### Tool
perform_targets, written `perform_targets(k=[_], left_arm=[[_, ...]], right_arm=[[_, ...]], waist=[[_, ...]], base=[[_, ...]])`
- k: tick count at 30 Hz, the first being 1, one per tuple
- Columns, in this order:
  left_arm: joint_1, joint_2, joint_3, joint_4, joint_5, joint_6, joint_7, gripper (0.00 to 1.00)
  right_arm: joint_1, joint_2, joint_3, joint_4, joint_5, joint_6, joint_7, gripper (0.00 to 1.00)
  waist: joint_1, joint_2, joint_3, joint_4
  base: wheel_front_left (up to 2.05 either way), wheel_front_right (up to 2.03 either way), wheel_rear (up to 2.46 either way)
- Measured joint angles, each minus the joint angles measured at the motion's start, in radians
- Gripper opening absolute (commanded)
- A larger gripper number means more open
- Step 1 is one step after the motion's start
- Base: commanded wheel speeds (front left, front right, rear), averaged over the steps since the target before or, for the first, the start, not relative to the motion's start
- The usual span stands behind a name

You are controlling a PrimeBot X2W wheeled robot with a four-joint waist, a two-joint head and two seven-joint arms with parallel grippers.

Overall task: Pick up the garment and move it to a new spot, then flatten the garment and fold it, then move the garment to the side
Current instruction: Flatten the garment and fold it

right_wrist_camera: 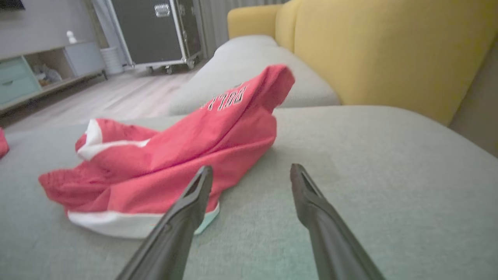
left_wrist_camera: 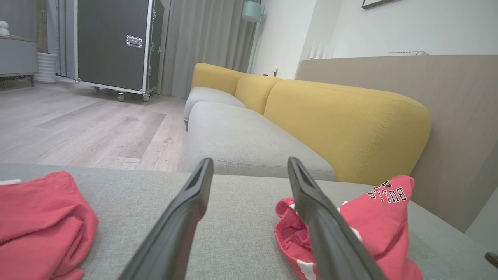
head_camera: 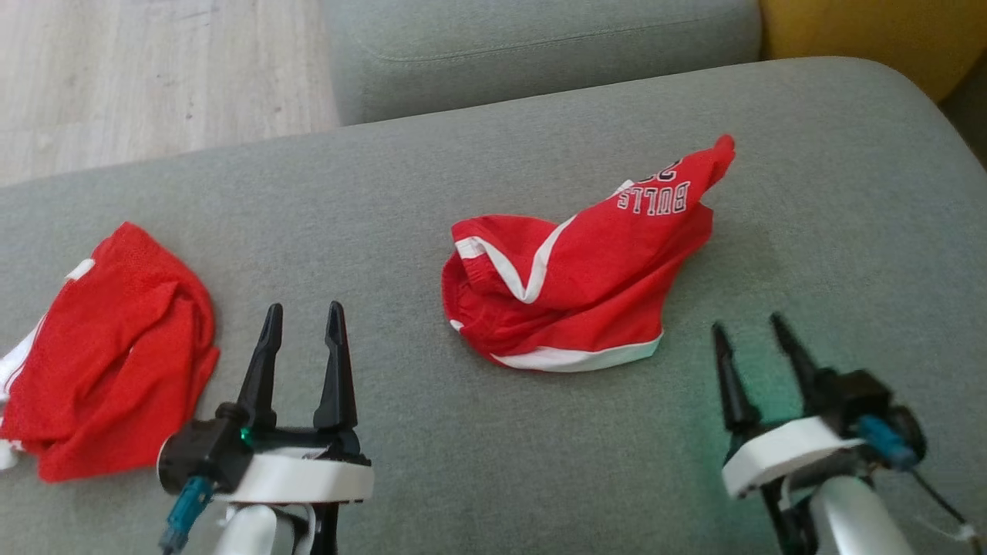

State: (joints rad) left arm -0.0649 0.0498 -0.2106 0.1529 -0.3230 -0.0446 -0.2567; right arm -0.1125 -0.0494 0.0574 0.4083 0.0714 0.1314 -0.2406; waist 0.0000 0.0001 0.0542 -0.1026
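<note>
A crumpled red garment (head_camera: 586, 277) with white trim and "BULLS" lettering lies in the middle of the grey sofa seat (head_camera: 463, 154); one corner stands up at the far right. It also shows in the left wrist view (left_wrist_camera: 373, 221) and the right wrist view (right_wrist_camera: 186, 155). My left gripper (head_camera: 303, 312) hovers open to the garment's left, nothing between its fingers (left_wrist_camera: 186, 210). My right gripper (head_camera: 748, 324) is open just right of the garment's white hem, its fingers (right_wrist_camera: 186, 206) empty.
A second red garment (head_camera: 108, 347) lies bunched at the seat's left edge, close to my left gripper. Another grey seat cushion (head_camera: 540, 46) and yellow backrests (left_wrist_camera: 342, 124) lie beyond. Wooden floor (head_camera: 154, 69) is at the far left, with a black wheeled case (left_wrist_camera: 116, 42).
</note>
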Motion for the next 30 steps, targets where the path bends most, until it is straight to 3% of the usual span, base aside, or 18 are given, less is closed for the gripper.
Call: perform_targets(k=[4, 8, 16, 26, 28, 30], left_arm=[[0.0, 0.0, -0.006, 0.002, 0.0, -0.001, 0.0, 1.0], [-0.001, 0.0, -0.013, 0.002, 0.007, -0.001, 0.0, 1.0], [-0.018, 0.0, -0.024, 0.007, 0.007, -0.007, 0.0, 1.0], [-0.036, 0.0, -0.031, 0.016, 0.007, -0.008, 0.0, 1.0], [-0.036, 0.0, -0.031, 0.018, 0.007, -0.008, 0.0, 1.0], [-0.037, 0.0, -0.03, 0.022, 0.007, -0.008, 0.0, 1.0]], right_arm=[[-0.001, 0.001, 0.032, 0.072, -0.016, 0.0, 0.035, 1.0], [-0.029, 0.001, 0.037, 0.153, 0.05, 0.0, 0.052, 1.0], [-0.183, 0.001, 0.045, 0.343, 0.159, 0.0, 0.065, 1.0], [-0.342, -0.001, 0.08, 0.581, 0.213, 0.0, 0.046, 0.97], [-0.366, -0.003, 0.104, 0.611, 0.234, 0.0, 0.04, 0.0], [-0.385, -0.003, 0.126, 0.636, 0.241, 0.0, 0.028, 0.0]], waist=[[0.0, 0.0, 0.007, 0.017], [0.0, 0.0, 0.02, 0.035], [0.0, 0.0, 0.046, 0.074], [0.0001, 0.0, 0.076, 0.124], [0.0, 0.0, 0.077, 0.13], [0.0001, 0.0, 0.076, 0.132]], base=[[0.0, 0.0, 0.0], [0.0, 0.0, 0.0], [0.0, 0.0, 0.0], [0.0, 0.0, 0.0], [0.0, 0.0, 0.0], [0.0, 0.0, 0.0]])
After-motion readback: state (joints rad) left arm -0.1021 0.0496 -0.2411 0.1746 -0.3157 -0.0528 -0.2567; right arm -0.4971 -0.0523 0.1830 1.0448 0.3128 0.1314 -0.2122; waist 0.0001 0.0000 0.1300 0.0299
